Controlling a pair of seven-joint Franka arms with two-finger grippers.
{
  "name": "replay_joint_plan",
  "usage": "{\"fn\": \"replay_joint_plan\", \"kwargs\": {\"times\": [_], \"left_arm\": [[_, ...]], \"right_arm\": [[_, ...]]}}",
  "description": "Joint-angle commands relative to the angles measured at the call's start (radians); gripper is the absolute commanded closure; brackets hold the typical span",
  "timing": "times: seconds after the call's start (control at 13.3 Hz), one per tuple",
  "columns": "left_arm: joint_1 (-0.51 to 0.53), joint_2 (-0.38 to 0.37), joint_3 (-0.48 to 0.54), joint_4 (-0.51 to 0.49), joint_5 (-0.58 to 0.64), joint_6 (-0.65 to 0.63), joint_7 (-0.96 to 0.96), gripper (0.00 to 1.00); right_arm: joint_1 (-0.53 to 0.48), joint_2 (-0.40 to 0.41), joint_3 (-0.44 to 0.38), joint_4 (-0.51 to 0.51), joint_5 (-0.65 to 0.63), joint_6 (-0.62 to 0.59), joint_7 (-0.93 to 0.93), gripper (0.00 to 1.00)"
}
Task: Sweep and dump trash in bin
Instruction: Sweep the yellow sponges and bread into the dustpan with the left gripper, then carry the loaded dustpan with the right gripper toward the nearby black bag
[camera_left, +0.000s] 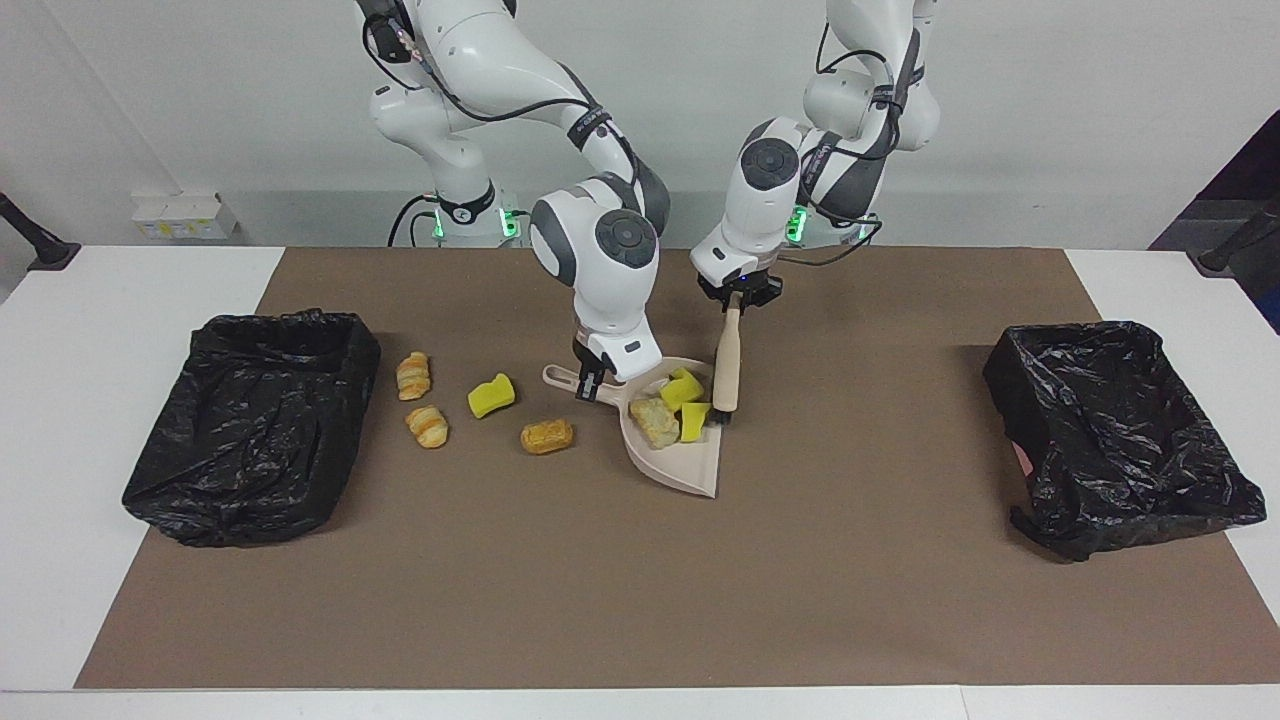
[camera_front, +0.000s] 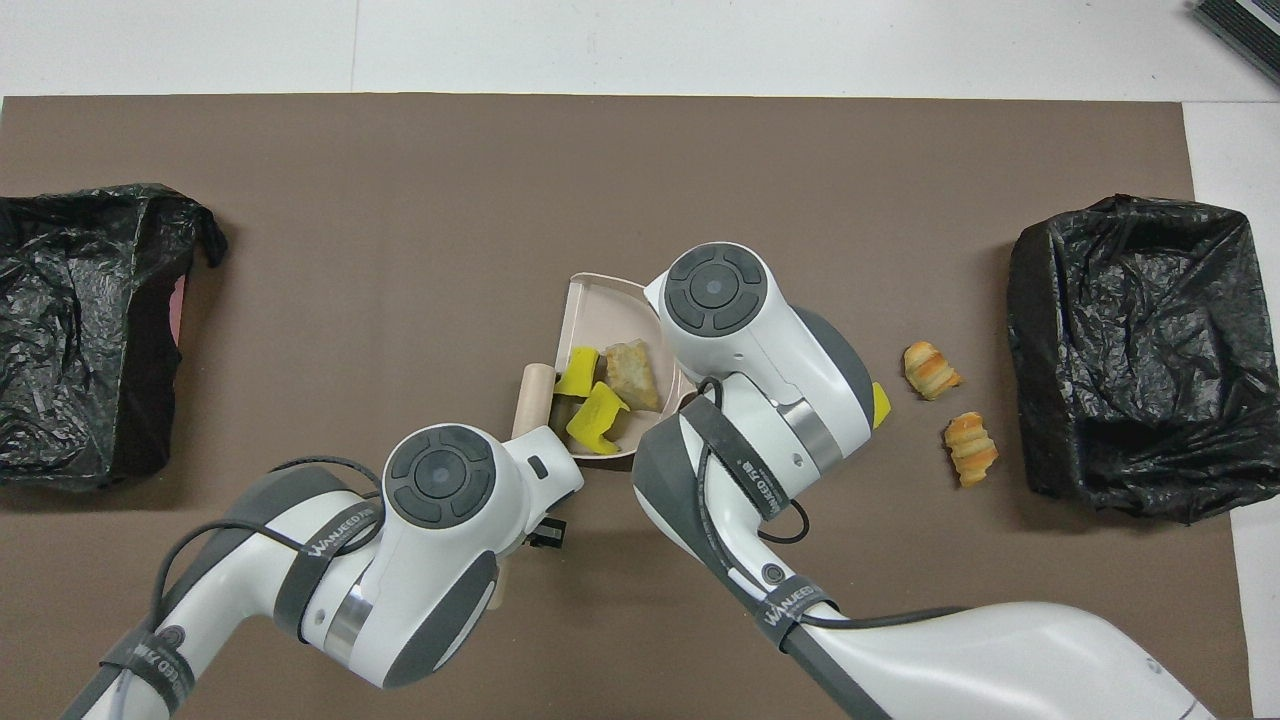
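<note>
A: Where's the trash?

B: Three bits (camera_left: 668, 408) sit in the dustpan (camera_left: 680, 470), whose handle the right pincer (camera_left: 590, 385) clamps. Four more (camera_left: 490, 395) lie on the desk (camera_left: 640, 580) toward the right arm's bin (camera_left: 250, 420).

A: And the brush (camera_left: 727, 370)?

B: The left pincer (camera_left: 735, 295) grips its handle, bristles at the pan's edge.

A: Risks?

B: Pushing hard could slide the pan or flip sponge chunks over its rim.

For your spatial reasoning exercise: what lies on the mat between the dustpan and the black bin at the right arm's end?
In the facing view, four loose pieces lie between the dustpan and that bin: a bread piece, a yellow sponge chunk and two croissants.
</note>
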Motion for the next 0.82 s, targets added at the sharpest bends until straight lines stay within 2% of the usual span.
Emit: {"fn": "replay_joint_plan", "kwargs": {"times": [0.0,0.15,0.38,0.6,0.75], "left_arm": [[0.025,-0.048,0.023,0.026,-0.008,-0.053,-0.027,1.00],[0.071,-0.113,0.023,0.053,-0.004,-0.130,-0.040,1.00],[0.079,-0.145,0.018,0.073,0.059,-0.218,-0.167,1.00],[0.042,-0.188,0.011,0.014,0.061,-0.191,-0.258,1.00],[-0.019,-0.174,0.011,-0.023,0.059,-0.131,-0.283,1.00]], "right_arm": [[-0.013,-0.006,0.008,-0.005,-0.004,0.023,0.019,1.00],[-0.024,-0.015,0.008,-0.002,-0.004,0.023,0.002,1.00],[-0.054,-0.041,0.009,-0.002,-0.002,0.009,-0.055,1.00],[-0.100,-0.058,0.009,0.027,0.008,-0.026,-0.170,1.00],[-0.143,-0.060,0.008,0.072,0.031,-0.081,-0.265,1.00]]}}
